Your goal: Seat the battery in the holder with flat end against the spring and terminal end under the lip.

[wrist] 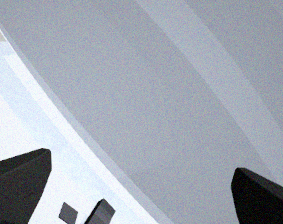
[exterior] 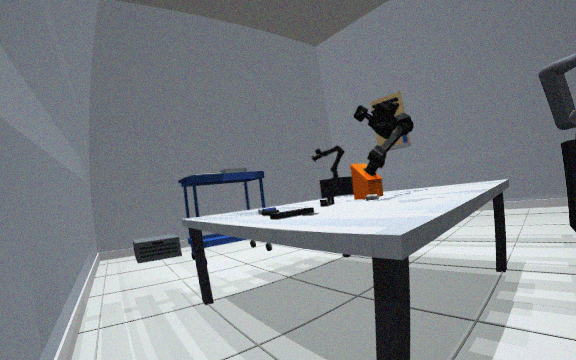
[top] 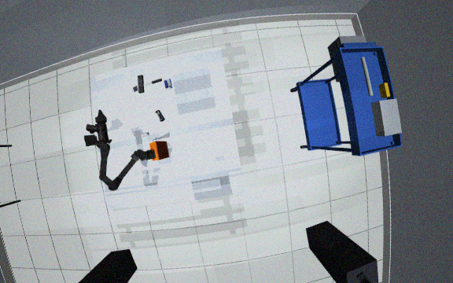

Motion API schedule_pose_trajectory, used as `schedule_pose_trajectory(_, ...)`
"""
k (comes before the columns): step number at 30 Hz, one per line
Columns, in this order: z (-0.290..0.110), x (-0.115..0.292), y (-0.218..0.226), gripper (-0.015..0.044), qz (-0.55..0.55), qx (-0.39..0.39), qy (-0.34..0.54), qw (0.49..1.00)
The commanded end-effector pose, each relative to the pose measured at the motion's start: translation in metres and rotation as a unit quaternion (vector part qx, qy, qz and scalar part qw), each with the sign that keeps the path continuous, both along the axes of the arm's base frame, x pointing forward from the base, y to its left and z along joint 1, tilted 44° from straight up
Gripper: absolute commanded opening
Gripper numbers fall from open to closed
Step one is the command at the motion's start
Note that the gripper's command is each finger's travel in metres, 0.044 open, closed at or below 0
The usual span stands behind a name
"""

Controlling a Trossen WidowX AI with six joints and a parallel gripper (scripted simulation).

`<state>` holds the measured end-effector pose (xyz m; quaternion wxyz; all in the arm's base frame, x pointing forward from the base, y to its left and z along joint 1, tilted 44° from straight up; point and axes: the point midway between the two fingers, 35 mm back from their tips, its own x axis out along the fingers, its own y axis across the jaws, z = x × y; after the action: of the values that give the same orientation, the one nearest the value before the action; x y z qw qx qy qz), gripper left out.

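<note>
The dark rectangular holder (top: 141, 83) lies on the white table (top: 199, 134) (exterior: 418, 212) near its far edge, with a small dark block (top: 135, 89) (wrist: 67, 213) beside it. In the exterior view the holder (exterior: 292, 213) shows as a long black shape. A short dark cylinder (top: 160, 115) (exterior: 326, 201) that looks like the battery lies alone on the table, apart from the holder. My gripper (top: 101, 115) (exterior: 362, 114) (wrist: 142, 171) is open and empty, raised high above the table and well away from both.
A thin dark rod (top: 156, 81) and a small blue piece (top: 167, 83) (exterior: 268, 210) lie next to the holder. The arm's orange base (top: 160, 150) (exterior: 366, 182) stands on the table. A blue cart (top: 352, 98) (exterior: 223, 180) and black pedestals (top: 340, 251) stand on the floor around it.
</note>
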<state>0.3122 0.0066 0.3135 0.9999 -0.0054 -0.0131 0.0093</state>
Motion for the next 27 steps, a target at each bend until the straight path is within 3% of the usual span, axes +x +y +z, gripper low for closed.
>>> schedule_pose_trajectory(1, -0.004, 0.001, 0.001, 0.0374, 0.004, -0.008, 0.008, 1.000)
schedule_pose_trajectory(6, -0.107, 0.008, 0.029, 0.0246, 0.137, -0.187, 0.178, 0.956)
schedule_pose_trajectory(14, -0.225, -0.048, 0.068, 0.0246, 0.410, -0.312, 0.300, 0.802)
schedule_pose_trajectory(20, -0.263, -0.111, 0.093, 0.0246, 0.595, -0.295, 0.285, 0.692)
schedule_pose_trajectory(27, -0.264, -0.115, 0.094, 0.0246, 0.604, -0.291, 0.281, 0.687)
